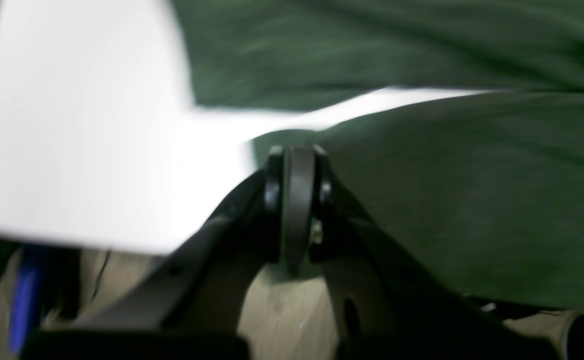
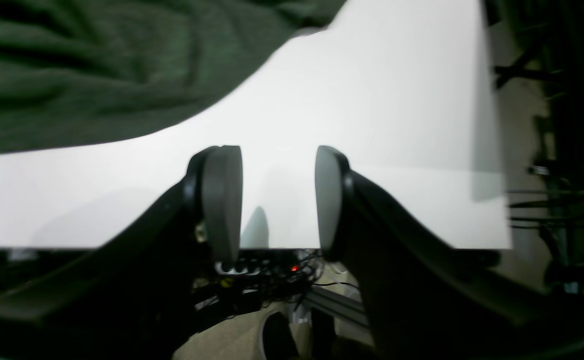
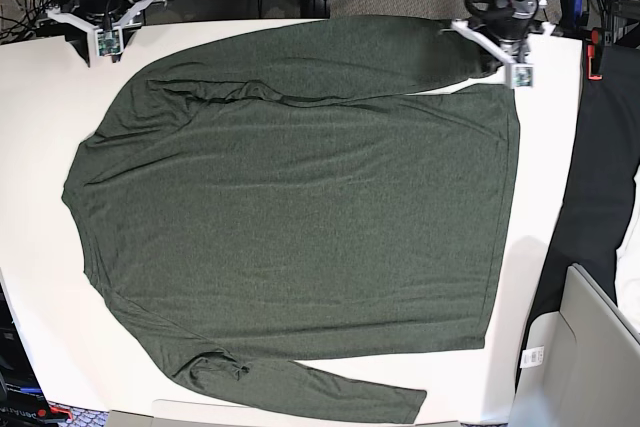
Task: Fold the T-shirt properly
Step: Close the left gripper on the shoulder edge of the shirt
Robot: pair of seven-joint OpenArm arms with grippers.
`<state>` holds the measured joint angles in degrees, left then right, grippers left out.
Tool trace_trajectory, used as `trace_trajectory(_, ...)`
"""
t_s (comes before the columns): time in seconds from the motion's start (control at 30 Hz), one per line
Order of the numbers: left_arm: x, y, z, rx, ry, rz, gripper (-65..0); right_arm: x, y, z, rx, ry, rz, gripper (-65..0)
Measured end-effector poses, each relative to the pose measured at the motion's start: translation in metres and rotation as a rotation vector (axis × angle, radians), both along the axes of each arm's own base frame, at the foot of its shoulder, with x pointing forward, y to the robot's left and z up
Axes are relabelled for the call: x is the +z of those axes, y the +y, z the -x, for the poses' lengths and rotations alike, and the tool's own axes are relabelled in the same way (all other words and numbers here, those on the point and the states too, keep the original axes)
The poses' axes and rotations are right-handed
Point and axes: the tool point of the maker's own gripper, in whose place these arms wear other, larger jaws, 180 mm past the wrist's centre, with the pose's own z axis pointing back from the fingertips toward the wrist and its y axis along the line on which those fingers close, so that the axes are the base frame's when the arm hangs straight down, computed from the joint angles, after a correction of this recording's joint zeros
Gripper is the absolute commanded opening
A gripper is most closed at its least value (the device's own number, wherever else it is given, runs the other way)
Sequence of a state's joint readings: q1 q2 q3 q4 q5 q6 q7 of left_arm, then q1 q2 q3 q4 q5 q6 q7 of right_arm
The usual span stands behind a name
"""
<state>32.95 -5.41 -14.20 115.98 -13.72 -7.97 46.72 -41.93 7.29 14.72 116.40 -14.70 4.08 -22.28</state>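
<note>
The dark olive-green T-shirt [image 3: 300,207] lies spread flat on the white table [image 3: 40,147], with its long sleeves along the far and near edges. My left gripper [image 1: 297,160] is shut and empty, held above the table near the far sleeve's cuff; this view is blurred. In the base view this gripper [image 3: 505,55] is at the shirt's far right corner. My right gripper [image 2: 278,200] stands open above bare table, with nothing between its fingers and the shirt [image 2: 97,65] off to its upper left. It [image 3: 103,37] hangs by the table's far left corner.
The table's far edge [image 2: 272,247] runs just behind the right gripper, with cables and a power strip [image 2: 257,267] below it. A black cloth [image 3: 590,177] and a grey bin [image 3: 600,347] stand off the table's right side.
</note>
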Motion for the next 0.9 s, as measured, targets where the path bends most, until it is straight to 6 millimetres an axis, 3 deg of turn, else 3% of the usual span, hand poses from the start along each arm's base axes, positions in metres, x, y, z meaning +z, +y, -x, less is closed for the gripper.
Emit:
trace_trajectory(0.1,-0.002,0.024,0.011,0.065,0.038,-0.036,-56.6,0.001,-0.001,0.0,-0.005,-0.004,0.003,-40.1)
trace_trajectory(0.17,-0.009,0.029,0.014,0.08,0.056,-0.034,-53.0,0.001,-0.001,0.0,-0.005,-0.004,0.004,-40.1)
trace_trajectory(0.33,-0.014,0.025,0.012,0.079,0.068,-0.012,-43.8,0.001,-0.001,-0.002,-0.003,-0.007,0.003,-40.1)
trace_trajectory(0.4,-0.017,0.015,0.01,0.058,0.069,0.014,-41.7,0.002,-0.001,-0.002,-0.004,-0.01,0.003,-40.1)
trace_trajectory(0.5,-0.016,0.002,0.008,0.052,0.051,0.09,-40.8,0.001,-0.001,-0.002,-0.006,-0.009,0.002,-40.1)
trace_trajectory(0.9,-0.022,-0.001,0.015,0.068,0.066,0.129,-40.6,0.002,-0.001,-0.002,-0.006,-0.01,0.002,-40.1)
